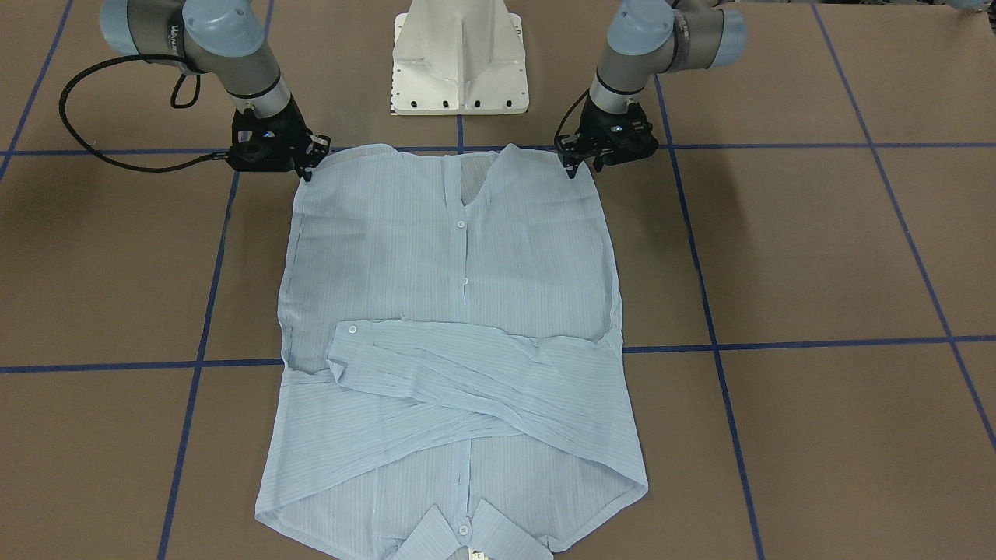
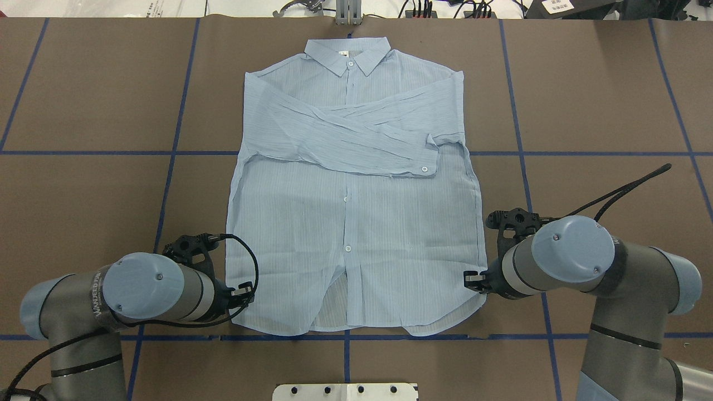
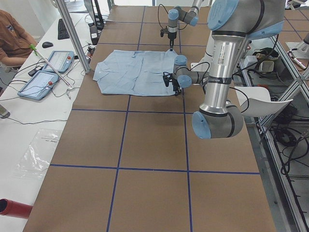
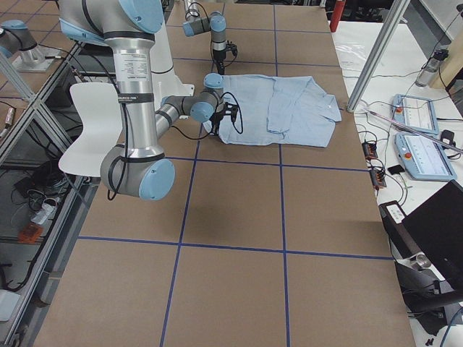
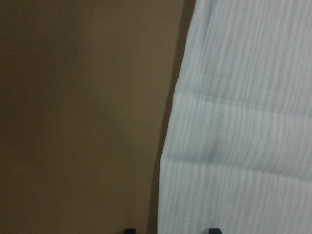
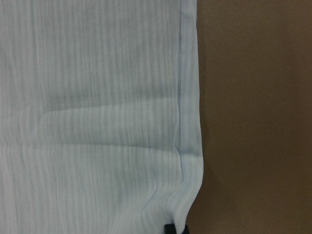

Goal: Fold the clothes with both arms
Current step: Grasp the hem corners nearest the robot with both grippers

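Closest to the lens in the overhead view, at lower left, the left arm [image 2: 145,295] sets the left gripper [image 2: 245,291] at one hem-side corner of the shirt [image 2: 356,223]. Its wrist camera shows the fingertips [image 5: 129,230] apart, straddling the side edge without closing on it. In centre frame the shirt lies flat and buttoned on the brown table [image 2: 83,195], with the sleeves [image 2: 356,139] crossed over the chest. At lower right the right arm [image 2: 562,256] has the right gripper [image 2: 472,277] at the opposite corner. Its wrist camera shows one dark tip on a puckered edge, so I judge those fingers pinched together on the cloth.

One side looks gripped and the other not, so if the arms rise now the thin fabric would likely skew and drag. A pinch might also catch only the top layer, and the loose sleeves may slide as the hem travels.

The shirt's long axis runs bottom to top of the overhead frame, with the hem [image 2: 356,329] low and the collar [image 2: 348,55] pointing to top centre.
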Robot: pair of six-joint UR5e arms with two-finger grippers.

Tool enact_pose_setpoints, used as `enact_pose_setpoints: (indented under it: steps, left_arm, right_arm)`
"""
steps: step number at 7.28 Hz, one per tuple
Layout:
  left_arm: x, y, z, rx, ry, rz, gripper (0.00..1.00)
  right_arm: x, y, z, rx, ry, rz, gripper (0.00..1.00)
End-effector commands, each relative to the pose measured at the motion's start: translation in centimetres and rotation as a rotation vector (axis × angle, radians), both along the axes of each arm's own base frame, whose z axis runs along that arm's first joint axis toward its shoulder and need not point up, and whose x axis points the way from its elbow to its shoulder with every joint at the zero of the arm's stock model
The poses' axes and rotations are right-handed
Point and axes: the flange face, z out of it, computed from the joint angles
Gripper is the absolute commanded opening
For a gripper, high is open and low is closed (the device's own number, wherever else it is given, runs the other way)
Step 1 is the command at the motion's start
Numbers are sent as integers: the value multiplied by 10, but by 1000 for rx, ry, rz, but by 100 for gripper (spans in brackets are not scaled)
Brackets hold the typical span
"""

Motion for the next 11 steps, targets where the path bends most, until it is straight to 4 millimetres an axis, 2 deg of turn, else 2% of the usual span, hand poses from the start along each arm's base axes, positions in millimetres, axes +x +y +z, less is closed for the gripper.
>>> enact_pose_setpoints:
  steps: [1,3,4,6,7,9,11]
  left_arm:
    - [0,0,0,0,-1,2,46]
    - [5,9,-1,1,1,21,42]
    - [5,9,-1,1,1,21,34]
    - [4,9,-1,1,1,21,9]
    - [2,9,-3,2,6,21,2]
    - [0,10,-7,5,2,29,0]
    - [-9,10,-21,19,31,28,0]
  right_arm:
    - [1,-1,0,0,1,1,0]
    - [2,-3,3,0,6,4,0]
    - [2,-3,4,0,9,3,0]
    - [3,-4,3,1,4,5,0]
    - [3,-4,2,1,4,5,0]
    - [3,-5,0,3,1,7,0]
    - [8,-12,-2,0,-5,23,0]
